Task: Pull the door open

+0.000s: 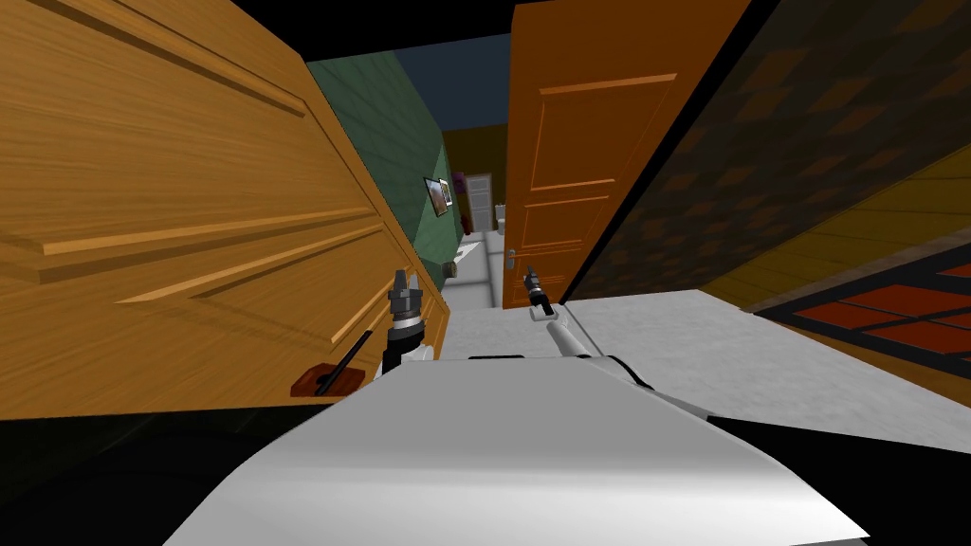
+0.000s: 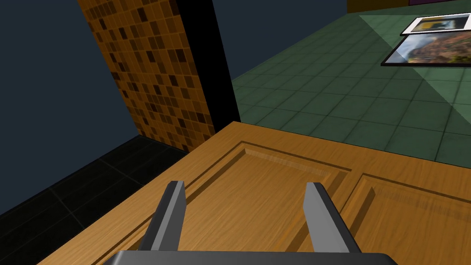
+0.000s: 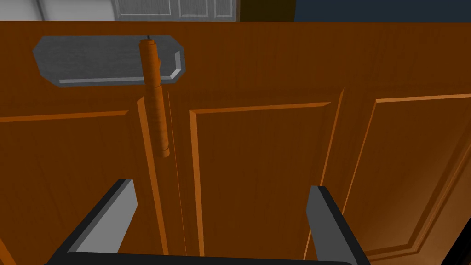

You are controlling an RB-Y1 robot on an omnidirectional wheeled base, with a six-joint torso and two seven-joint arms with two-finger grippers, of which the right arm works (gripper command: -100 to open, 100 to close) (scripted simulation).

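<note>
No writing, number, brand or sign can be read anywhere. The orange door [image 3: 257, 161], its grey handle plate [image 3: 92, 60] and the framed pictures [image 2: 432, 48] on the green wall [image 2: 322, 106] carry no legible lettering.

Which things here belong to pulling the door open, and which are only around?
Job, likely: right gripper, orange door, handle, grey plate.
Around: left gripper, light wooden door, framed pictures.
</note>
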